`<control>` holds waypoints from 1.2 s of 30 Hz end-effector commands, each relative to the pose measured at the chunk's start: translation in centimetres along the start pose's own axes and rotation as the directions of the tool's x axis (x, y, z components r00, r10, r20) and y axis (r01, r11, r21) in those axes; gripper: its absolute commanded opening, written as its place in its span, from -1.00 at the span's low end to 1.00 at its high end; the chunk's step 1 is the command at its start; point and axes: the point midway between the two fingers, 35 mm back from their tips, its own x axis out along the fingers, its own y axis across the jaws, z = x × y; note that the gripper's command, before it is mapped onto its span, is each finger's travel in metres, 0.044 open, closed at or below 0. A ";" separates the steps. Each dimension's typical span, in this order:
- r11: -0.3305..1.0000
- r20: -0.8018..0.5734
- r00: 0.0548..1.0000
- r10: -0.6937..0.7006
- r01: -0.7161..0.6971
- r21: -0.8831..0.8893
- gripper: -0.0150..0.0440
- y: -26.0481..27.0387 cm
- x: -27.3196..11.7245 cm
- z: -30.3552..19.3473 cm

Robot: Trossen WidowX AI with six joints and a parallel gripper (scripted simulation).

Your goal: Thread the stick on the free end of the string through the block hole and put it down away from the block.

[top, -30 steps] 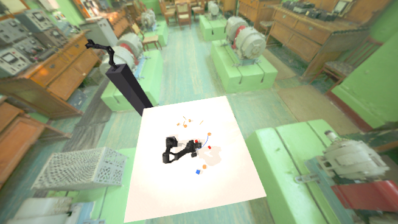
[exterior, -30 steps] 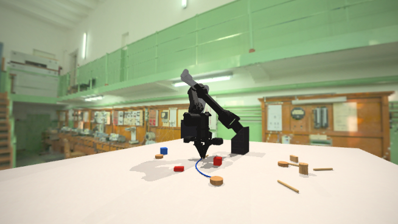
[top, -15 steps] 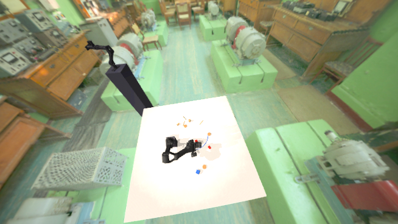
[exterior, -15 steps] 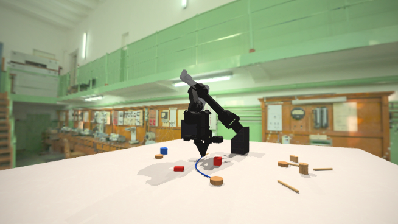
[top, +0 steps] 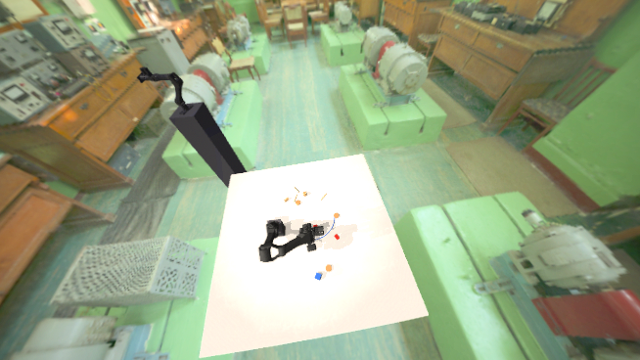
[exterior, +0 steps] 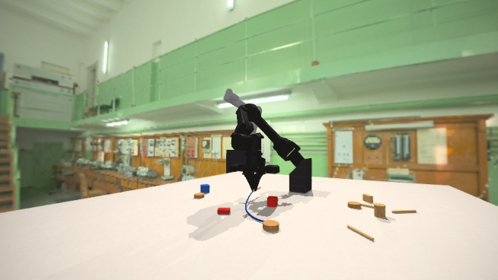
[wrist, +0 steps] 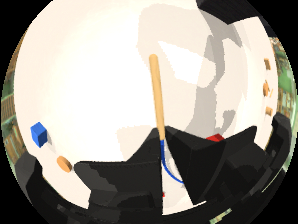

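Lying between the jaws point(top: 319, 238) point(exterior: 253, 189), the stick's string end point(wrist: 161, 131).

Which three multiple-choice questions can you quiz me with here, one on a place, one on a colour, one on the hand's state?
1. Where is the blue cube?
A) On a red block
B) Beside a wooden disc
C) Under the arm's base

2. What colour is the string?
A) Red
B) Green
C) Blue

3. How is the hand?
A) Closed on the stick
B) Wide open
C) Closed on nothing

Answers:
1. B: all three views show cube and disc as neighbours.
2. C: its curve shows blue in every view.
3. A: the wrist view shows the fingertips meeting at the stick's string end.
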 end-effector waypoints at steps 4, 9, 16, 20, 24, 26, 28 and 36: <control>1.000 -0.002 1.000 0.002 -0.002 0.007 -0.49 0.1 -1.0 0.0; 1.000 -0.002 1.000 0.002 -0.002 0.007 -0.49 0.1 -1.7 0.0; 1.000 -0.001 1.000 0.003 -0.003 0.007 -0.49 0.1 -2.6 0.1; 1.000 -0.001 1.000 0.004 -0.004 0.007 -0.49 0.1 -3.1 0.1; 0.998 0.002 1.000 -0.002 0.002 -0.058 -0.49 0.0 -2.8 0.0; 0.991 0.005 1.000 -0.004 0.004 -0.134 -0.49 -0.1 -2.9 -0.1; 0.978 0.008 1.000 -0.005 0.007 -0.209 -0.49 -0.1 -3.0 -0.2; 0.869 0.019 1.000 -0.012 0.020 -0.494 -0.49 -0.2 -3.3 -0.6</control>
